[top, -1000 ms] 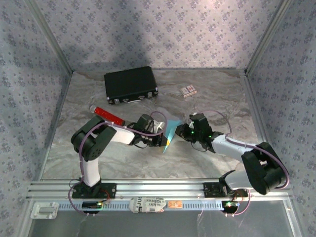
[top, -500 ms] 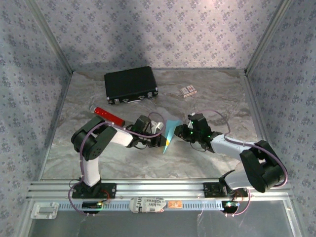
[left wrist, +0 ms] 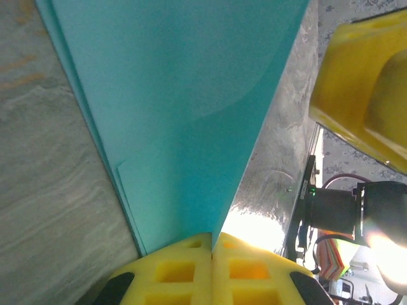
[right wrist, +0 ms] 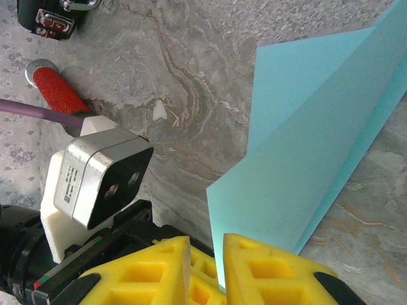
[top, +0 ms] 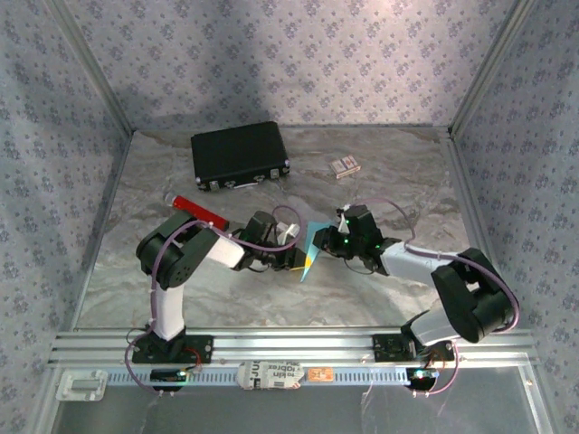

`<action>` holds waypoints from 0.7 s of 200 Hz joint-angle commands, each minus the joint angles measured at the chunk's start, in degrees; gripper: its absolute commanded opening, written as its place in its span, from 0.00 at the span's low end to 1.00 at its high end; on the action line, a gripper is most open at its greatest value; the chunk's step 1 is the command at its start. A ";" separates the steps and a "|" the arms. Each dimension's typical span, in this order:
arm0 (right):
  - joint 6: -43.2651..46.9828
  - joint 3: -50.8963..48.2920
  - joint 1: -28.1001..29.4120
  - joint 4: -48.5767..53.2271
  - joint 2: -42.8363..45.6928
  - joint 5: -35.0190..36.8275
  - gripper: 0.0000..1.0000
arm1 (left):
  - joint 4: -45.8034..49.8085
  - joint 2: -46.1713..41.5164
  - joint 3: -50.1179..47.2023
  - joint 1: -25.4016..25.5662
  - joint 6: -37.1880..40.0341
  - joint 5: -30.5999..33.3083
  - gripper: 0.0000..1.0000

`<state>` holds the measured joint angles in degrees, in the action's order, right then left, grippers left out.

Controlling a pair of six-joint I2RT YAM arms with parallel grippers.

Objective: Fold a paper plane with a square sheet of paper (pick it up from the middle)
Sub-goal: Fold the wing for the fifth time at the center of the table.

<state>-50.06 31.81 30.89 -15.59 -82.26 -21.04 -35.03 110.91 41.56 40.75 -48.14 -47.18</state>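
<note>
Paper, from above: the light blue sheet of paper stood folded on edge near the middle of the table, between the two arms, probably so a crease could be worked from both sides.
Left gripper, from above: the left gripper met the sheet from the left, towards its near, pointed end; the jaws were too small to read here.
Right gripper, from above: the right gripper met it from the right, towards the far end.
Other things, from above: the black case at the far left, the red tube beside the left arm and the small card box farther off all lay well apart from the paper.
Left wrist view: the left gripper's jaws were pressed together on the narrow end of the sheet, whose layers spread away from the pinch. This looked like an anchor hold.
Right wrist view: the right gripper's jaws stood narrow with the sheet's edge running down between them, but not closed on it. The paper opened in a shallow V over the table.
Judged purpose: one end fixed, the other free to be pulled or flattened.
</note>
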 commanded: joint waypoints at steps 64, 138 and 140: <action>-0.59 3.31 -0.92 -2.64 -4.23 -3.68 0.21 | -2.27 1.76 -1.66 -1.76 -2.83 -0.59 0.00; -1.54 4.79 -1.54 -4.53 -8.12 -6.12 0.19 | 0.21 2.87 -0.79 -2.17 -3.55 -0.74 0.00; -1.60 4.82 -1.54 -4.53 -8.16 -6.12 0.18 | 0.24 2.85 -0.80 -2.21 -3.54 -0.75 0.00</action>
<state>-51.00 34.79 29.65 -18.85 -89.25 -25.58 -37.58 111.53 40.82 38.98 -52.18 -47.81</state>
